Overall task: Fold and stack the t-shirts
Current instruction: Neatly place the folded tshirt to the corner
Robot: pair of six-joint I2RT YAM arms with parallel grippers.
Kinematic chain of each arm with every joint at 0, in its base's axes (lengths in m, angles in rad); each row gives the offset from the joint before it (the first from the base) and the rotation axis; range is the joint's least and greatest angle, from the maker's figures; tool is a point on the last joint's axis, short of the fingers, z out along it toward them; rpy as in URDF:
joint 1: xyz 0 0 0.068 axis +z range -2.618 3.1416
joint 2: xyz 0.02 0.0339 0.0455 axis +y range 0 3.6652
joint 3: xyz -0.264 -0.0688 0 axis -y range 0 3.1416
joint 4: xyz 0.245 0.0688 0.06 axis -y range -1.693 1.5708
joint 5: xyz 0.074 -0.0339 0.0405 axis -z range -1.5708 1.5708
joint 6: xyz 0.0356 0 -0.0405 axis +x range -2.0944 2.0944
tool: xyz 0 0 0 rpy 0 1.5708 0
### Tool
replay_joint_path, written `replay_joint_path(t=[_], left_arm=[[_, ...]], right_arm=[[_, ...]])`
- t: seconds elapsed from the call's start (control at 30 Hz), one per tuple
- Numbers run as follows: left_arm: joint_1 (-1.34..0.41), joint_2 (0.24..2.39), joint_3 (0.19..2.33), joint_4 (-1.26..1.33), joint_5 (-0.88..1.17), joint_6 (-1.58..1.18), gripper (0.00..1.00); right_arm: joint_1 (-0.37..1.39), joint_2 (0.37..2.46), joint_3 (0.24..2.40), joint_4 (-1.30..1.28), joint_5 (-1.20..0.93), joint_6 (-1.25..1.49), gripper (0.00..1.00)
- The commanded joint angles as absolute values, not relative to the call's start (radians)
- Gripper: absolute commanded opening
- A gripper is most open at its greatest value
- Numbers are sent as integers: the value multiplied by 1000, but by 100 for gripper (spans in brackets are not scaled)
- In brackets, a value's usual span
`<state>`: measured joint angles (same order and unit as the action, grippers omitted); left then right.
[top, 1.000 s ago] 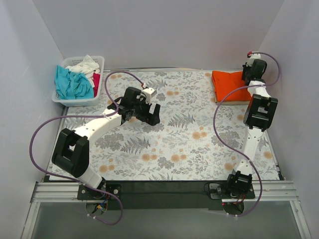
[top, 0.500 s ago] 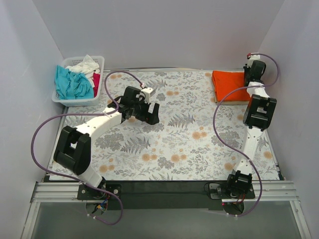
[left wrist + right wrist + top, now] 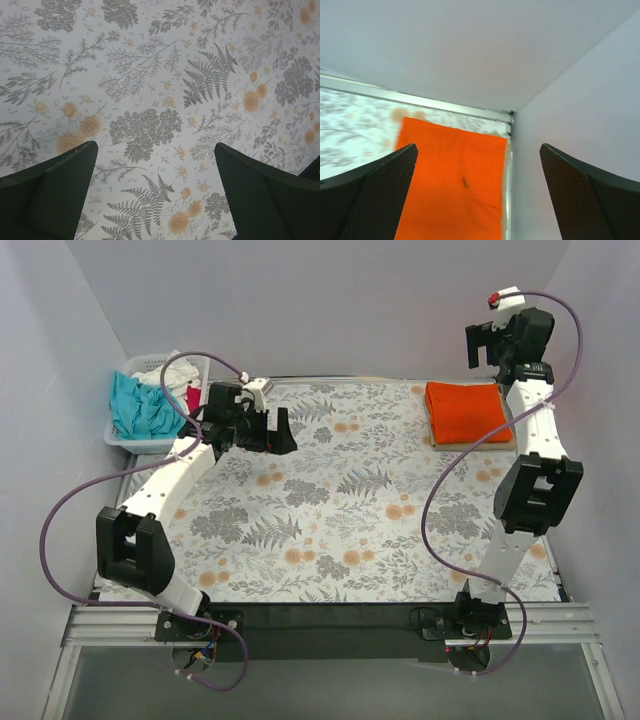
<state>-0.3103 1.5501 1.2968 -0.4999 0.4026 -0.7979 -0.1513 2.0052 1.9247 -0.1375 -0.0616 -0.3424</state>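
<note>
Orange shirt [image 3: 463, 412] folded flat, far right | teal shirt [image 3: 140, 408] heaped with others in basket [image 3: 150, 445], far left | left gripper [image 3: 156, 146] wide open, empty, just right of basket | right gripper [image 3: 478, 147] wide open, empty, above orange shirt | cloth judged soft, light, limp: pinch a loose teal edge

We see only part of the white slatted plastic basket [image 3: 130, 440] behind the left arm [image 3: 170, 475]. The right wrist view crops the folded bright orange cloth shirt [image 3: 455, 185].

The top camera looked down from the near edge over the floral table [image 3: 350, 530], the left wrist camera faced that surface closely, and the right wrist camera shared the far-corner orange t-shirt [image 3: 455, 185] with it.
</note>
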Motion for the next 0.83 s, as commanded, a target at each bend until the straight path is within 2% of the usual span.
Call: replay_joint_path(t=[0.0,0.1,0.27,0.4,0.63,0.8], left_arm=[[-255,1506,1368,-656,414,-799,98],[-193,1471,1332,-699,457,-799,98],[-144,1396,1241,-761,434,-759,98],[-140,1327,1105,-741,347,-709,98],[-138,1233,1049,-726,267,-690,98],[-138,1209,1029,-762,241,-683,98]], right_arm=[[-103,1887,1957,-454,-153,-367,98],[-62,1783,1853,-605,-187,-365,98],[-2,1526,1505,-624,-158,-344,98],[-2,1384,1242,-624,-241,-307,98],[41,1267,1010,-621,-285,-272,98],[46,1195,953,-595,-273,-241,98]])
